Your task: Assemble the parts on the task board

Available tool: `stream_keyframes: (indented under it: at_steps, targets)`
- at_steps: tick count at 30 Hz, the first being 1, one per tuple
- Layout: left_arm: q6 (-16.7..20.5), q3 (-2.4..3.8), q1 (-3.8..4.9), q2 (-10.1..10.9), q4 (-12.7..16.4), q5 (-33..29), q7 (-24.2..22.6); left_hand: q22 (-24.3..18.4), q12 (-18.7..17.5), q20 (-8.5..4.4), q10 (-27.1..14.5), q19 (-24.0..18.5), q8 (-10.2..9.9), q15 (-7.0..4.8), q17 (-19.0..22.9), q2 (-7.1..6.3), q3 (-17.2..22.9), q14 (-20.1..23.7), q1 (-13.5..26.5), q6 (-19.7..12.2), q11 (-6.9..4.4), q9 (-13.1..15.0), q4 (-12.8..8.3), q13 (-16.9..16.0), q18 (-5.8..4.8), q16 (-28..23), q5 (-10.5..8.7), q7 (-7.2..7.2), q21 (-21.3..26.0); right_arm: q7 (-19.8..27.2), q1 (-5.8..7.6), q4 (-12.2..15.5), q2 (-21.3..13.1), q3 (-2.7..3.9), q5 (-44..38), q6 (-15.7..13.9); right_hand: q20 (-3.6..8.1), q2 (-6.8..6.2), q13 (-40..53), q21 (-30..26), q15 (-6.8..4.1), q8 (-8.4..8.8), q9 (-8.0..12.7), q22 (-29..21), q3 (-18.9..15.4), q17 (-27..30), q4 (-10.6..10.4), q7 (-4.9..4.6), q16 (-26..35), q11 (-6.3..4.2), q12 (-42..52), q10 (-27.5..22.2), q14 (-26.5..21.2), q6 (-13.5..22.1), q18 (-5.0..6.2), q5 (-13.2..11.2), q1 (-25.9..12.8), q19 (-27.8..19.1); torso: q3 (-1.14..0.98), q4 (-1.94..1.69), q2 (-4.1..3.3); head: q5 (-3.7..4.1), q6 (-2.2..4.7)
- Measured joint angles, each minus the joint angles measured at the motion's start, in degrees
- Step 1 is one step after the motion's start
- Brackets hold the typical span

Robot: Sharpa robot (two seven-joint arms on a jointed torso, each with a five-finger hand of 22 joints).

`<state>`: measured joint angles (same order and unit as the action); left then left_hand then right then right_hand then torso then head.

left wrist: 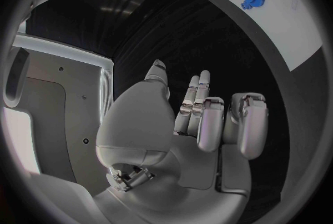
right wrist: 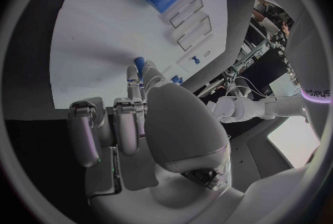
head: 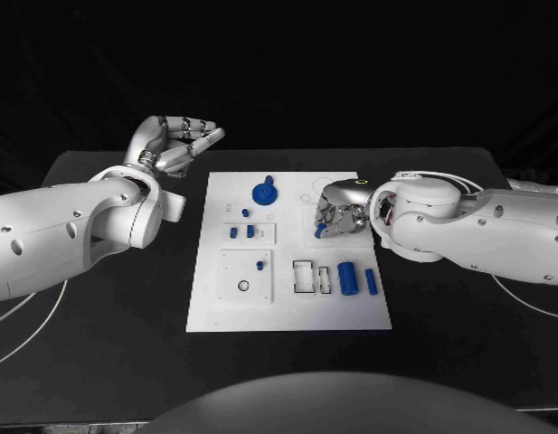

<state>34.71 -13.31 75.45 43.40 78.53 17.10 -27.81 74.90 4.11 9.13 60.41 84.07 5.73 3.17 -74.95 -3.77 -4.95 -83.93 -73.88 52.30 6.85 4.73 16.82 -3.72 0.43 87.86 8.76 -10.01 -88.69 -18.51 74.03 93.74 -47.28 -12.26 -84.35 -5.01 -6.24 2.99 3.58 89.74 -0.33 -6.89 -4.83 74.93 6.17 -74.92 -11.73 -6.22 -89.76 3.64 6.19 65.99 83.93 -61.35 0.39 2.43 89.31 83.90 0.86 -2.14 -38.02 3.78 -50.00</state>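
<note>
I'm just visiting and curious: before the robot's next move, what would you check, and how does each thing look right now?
1. White task board flat on the black table: ok.
2. Left hand off the board, holding nothing: ok.
3. Right hand pinches a small blue peg: ok.
4. How firmly it pinches: cannot tell.
5. Blue gear seated on the board: ok.
6. Large blue cylinder lying loose, not yet assembled: not ok.

black table (head: 109, 298), white task board (head: 292, 312) lying on it
</note>
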Motion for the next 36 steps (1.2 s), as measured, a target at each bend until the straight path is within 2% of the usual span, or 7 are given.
stream_keyframes:
  at_steps: [3,11,21,27,36]
  targets:
    - [0.0,0.0,0.0,0.0,0.0,0.0,0.0,0.0,0.0,0.0,0.0,0.0,0.0,0.0,0.0,0.0,0.0,0.0,0.0,0.0,0.0,0.0,0.0,0.0,0.0,0.0,0.0,0.0,0.0,0.0,0.0,0.1,-0.1,0.0,0.0,-0.2,0.0,0.16,0.0,0.0,0.0,0.0,0.0,0.0,0.0,0.0,0.0,0.01,0.0,-0.31,0.0,0.3,0.0,0.0,0.0,0.0,0.2,0.0,-0.01,0.01,0.01,-0.05,0.0]
    - [0.0,0.0,0.0,0.1,0.1,0.0,0.0,0.0,0.0,0.0,0.0,0.0,0.0,0.0,0.0,0.0,0.0,0.0,0.0,0.0,0.0,0.0,0.0,0.0,0.0,0.0,0.0,0.0,0.0,0.4,-0.07,0.4,-0.5,-0.03,0.1,-1.5,0.21,0.37,0.0,0.0,0.0,0.0,0.0,0.0,0.4,0.0,-0.1,-0.16,0.0,-0.11,0.0,0.5,0.0,-0.3,0.0,0.2,0.4,0.2,-0.01,0.03,0.04,-0.1,0.0]
    - [0.0,0.01,0.0,0.3,0.1,0.0,0.0,0.0,0.0,0.0,0.0,0.0,0.0,0.0,0.0,0.0,0.0,0.0,0.0,0.0,0.0,0.0,0.0,0.0,0.0,0.0,0.0,0.0,0.0,1.2,0.06,2.0,-1.9,-0.04,0.4,-4.6,0.21,0.4,0.0,0.0,0.0,0.0,0.0,0.0,0.4,0.0,-0.1,-0.27,0.0,-0.14,-0.2,0.9,0.0,-0.4,0.0,0.2,0.3,0.2,-0.03,0.04,0.04,-0.21,0.0]
    - [0.0,0.01,0.0,0.4,0.0,0.0,0.0,0.0,0.0,0.0,0.0,0.0,0.0,0.0,0.0,0.0,0.0,0.0,0.0,0.0,0.0,0.0,0.0,0.0,0.0,0.0,0.0,0.0,0.0,1.7,0.87,3.2,-2.4,-0.02,0.6,-6.7,0.2,0.47,0.0,0.0,0.01,0.0,0.0,0.0,0.4,0.0,-0.1,-0.28,0.0,0.02,-0.4,1.0,0.0,-0.4,0.0,0.2,0.3,0.2,-0.03,0.03,0.01,-0.35,0.0]
    - [0.0,0.0,0.0,0.2,-0.2,0.0,0.0,0.0,0.0,0.0,0.0,0.0,0.0,0.0,0.0,0.0,0.0,0.0,0.0,0.0,0.0,0.0,0.0,0.0,0.0,0.0,0.0,0.0,0.0,2.5,3.33,5.4,-2.8,0.07,1.1,-8.5,0.2,0.48,0.0,0.0,0.01,0.0,0.0,0.0,0.4,0.0,-0.1,-0.28,0.0,0.02,-0.7,1.0,0.0,-0.4,0.0,0.2,0.3,0.2,-0.01,0.03,-0.01,-1.17,0.0]
